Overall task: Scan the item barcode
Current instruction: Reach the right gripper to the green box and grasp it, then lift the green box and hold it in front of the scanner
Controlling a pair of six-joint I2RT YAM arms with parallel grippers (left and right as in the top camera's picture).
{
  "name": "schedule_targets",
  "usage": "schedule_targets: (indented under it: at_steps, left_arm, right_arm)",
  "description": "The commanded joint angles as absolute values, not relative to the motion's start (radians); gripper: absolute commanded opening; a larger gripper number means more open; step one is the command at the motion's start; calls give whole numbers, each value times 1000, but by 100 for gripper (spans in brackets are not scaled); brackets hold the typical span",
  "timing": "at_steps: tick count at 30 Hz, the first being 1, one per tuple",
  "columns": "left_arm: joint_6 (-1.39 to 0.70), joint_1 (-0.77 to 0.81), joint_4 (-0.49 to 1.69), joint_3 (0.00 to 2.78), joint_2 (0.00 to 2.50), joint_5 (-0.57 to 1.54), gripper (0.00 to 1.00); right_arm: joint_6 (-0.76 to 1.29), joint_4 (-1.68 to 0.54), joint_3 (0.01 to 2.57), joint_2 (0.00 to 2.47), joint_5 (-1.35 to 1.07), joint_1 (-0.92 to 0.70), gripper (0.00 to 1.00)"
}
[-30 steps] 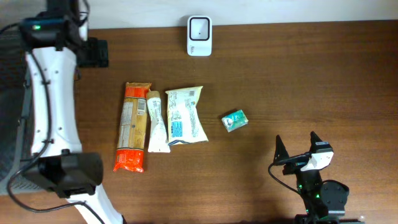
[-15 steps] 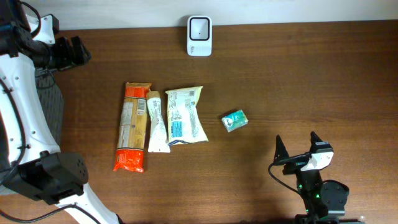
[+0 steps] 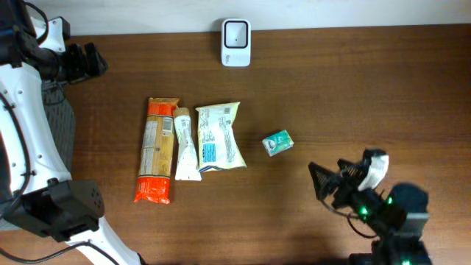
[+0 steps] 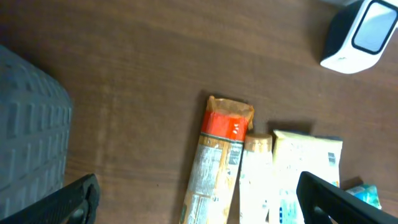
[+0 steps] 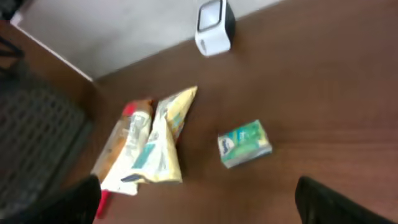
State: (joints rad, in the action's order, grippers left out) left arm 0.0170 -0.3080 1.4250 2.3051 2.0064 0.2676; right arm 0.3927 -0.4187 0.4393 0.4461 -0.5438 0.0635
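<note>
Right gripper (image 3: pixel 321 184): jaws spread wide, holding nothing, near the front of the bench (image 3: pixel 383 88). Left gripper (image 3: pixel 98 62): likewise spread and empty, at the far left corner. I log four items lying mid-bench:
- orange packet (image 3: pixel 158 151)
- white tube (image 3: pixel 185 145), just beside the packet
- white-and-blue pouch (image 3: pixel 218 137)
- small green box (image 3: pixel 277 142), set apart and nearest the right gripper

White barcode scanner (image 3: pixel 235 43): at the back edge.

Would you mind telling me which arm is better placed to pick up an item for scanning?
Probably right: the right fingers stand open with the green box close ahead, while the left fingers sit much farther from every item.
</note>
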Motion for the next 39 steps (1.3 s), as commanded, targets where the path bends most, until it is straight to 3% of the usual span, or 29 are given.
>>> schedule_targets:
  at_steps: [1, 3, 5, 9, 10, 11, 16, 18, 23, 26, 30, 31, 32, 33, 35, 38, 39]
  left_arm:
    - [15, -309, 1427, 2312, 1997, 285, 99]
    - [15, -308, 1427, 2312, 1997, 285, 99]
    - [15, -308, 1427, 2312, 1997, 284, 99]
    - [15, -308, 1427, 2312, 1997, 285, 99]
    - [15, -308, 1427, 2312, 1997, 285, 99]
    - [15, -308, 1427, 2312, 1997, 285, 99]
    - [15, -309, 1427, 2312, 1997, 285, 99]
    - [15, -309, 1427, 2312, 1997, 285, 99]
    - [15, -309, 1427, 2312, 1997, 285, 99]
    - [15, -309, 1427, 2312, 1997, 285, 99]
    - [15, -309, 1427, 2312, 1997, 285, 99]
    - [15, -309, 1427, 2312, 1997, 285, 99]
    - [15, -309, 1427, 2312, 1997, 284, 99]
    - [15, -309, 1427, 2312, 1997, 284, 99]
    - [15, -309, 1427, 2312, 1997, 285, 99]
    - [15, -309, 1427, 2312, 1997, 285, 99]
    - [15, -309, 1427, 2312, 1997, 284, 99]
  right_arm:
    - [393, -600, 655, 707, -565, 58, 98]
    - [351, -776, 784, 946, -564, 30, 98]
    - [346, -812, 862, 1184, -566, -38, 98]
    - [505, -491, 923, 1551, -654, -146, 99]
    - [493, -344, 923, 1635, -785, -157, 91]
    - [489, -282, 924, 1681, -770, -169, 75]
    - [762, -336, 925, 1700, -304, -316, 53]
    - [830, -365, 925, 1700, -211, -337, 50]
    - [880, -353, 924, 1711, 47, -337, 48]
    - [807, -221, 924, 1733, 87, -337, 30]
    - [758, -125, 924, 1774, 78, -334, 28]
    - [721, -127, 926, 1773, 43, -326, 32]
    - [682, -127, 934, 1768, -23, -307, 48]
    - [631, -157, 967, 1755, -204, -252, 53]
    - [632, -259, 993, 1757, -386, -175, 54]
    - [632, -287, 969, 1784, -381, -220, 53]
    - [641, -280, 969, 1812, -377, -261, 48]
